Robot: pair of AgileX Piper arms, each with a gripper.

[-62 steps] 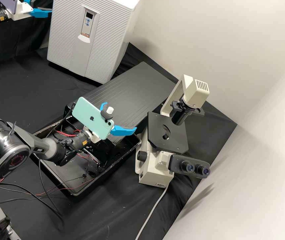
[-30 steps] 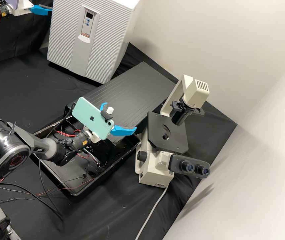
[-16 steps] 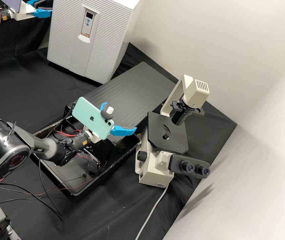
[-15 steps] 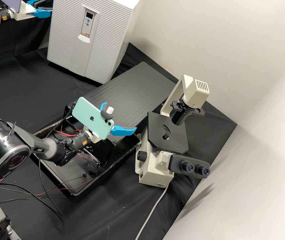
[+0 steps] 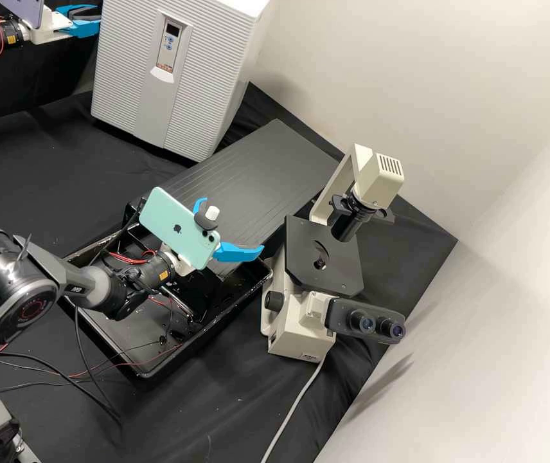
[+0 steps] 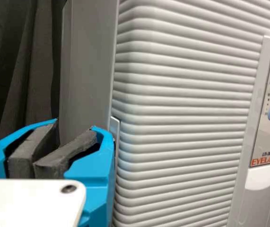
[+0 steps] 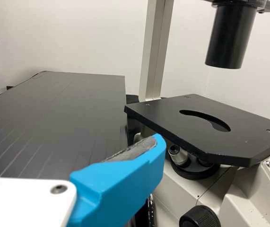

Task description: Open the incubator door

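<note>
The high view's top edge lopped off the crown of the big pale grey ribbed incubator and the violet phone on the left arm, and I couldn't tell whether the blue tips of the left gripper touched its side. Over in the left wrist view, a finger half hid a thin metal plate at the incubator's corner. The flat mint-green phone covered part of the white-bodied right gripper.
</note>
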